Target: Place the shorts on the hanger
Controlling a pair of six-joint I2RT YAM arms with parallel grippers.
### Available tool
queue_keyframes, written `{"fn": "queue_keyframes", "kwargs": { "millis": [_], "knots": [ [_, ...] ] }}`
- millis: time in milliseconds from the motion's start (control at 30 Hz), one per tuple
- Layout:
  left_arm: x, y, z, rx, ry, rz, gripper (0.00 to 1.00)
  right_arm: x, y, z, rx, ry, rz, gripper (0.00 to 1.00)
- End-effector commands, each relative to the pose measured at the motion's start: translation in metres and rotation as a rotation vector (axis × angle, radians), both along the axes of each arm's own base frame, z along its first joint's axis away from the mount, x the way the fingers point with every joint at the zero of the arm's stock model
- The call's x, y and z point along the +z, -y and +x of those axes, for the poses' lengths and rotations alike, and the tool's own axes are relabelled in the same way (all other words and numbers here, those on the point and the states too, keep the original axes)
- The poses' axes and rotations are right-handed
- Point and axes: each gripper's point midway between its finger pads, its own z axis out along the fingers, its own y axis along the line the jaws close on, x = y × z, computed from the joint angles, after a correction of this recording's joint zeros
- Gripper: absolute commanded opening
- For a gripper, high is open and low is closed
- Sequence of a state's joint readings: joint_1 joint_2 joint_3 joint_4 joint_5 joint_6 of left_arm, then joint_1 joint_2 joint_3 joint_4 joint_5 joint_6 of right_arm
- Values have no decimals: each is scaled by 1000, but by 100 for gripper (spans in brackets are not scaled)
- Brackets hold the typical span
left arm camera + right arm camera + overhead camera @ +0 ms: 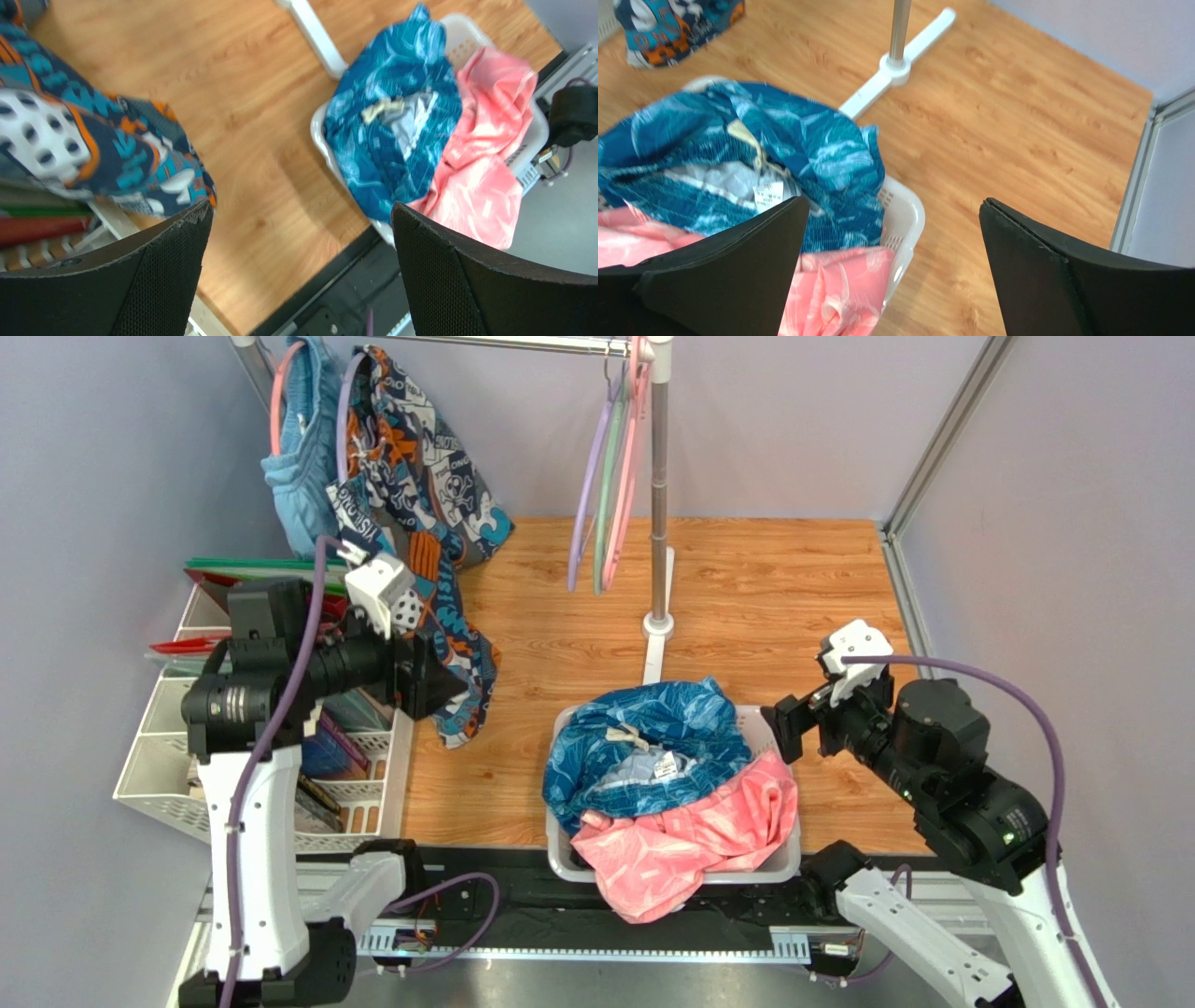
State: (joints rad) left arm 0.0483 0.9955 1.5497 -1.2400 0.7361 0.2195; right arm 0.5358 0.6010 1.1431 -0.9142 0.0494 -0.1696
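The printed shorts (421, 490) hang from the rail at the back left on the lavender hanger (344, 399), one leg trailing down toward the table. In the left wrist view their cloth (133, 150) fills the upper left, and the right wrist view catches a corner (668, 24). My left gripper (452, 697) (302, 213) sits just beside the hanging leg, open, nothing between its fingers. Open and empty too, my right gripper (786, 728) (892, 203) hovers at the basket's right rim.
A white basket (779, 861) holds a blue patterned garment (645, 742) and a pink one (687, 840). Light-blue shorts (295, 469) hang left of the printed ones. Spare hangers (603, 490) hang by the rail's pole (657, 504). A white plastic bin (169, 784) stands at the left.
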Motion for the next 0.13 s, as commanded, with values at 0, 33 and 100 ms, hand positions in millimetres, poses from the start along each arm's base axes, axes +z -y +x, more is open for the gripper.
{"fn": "queue_keyframes", "kwargs": {
  "millis": [0,33,100],
  "knots": [
    [-11,-8,-21,8,73,67,99,-23,5,-7,8,-33,-29,98],
    [-16,-10,-22,16,59,78,99,-30,6,-7,7,-45,-44,98],
    [-22,-12,-22,35,29,84,99,-35,5,-9,19,-59,-53,98]
  ]
}}
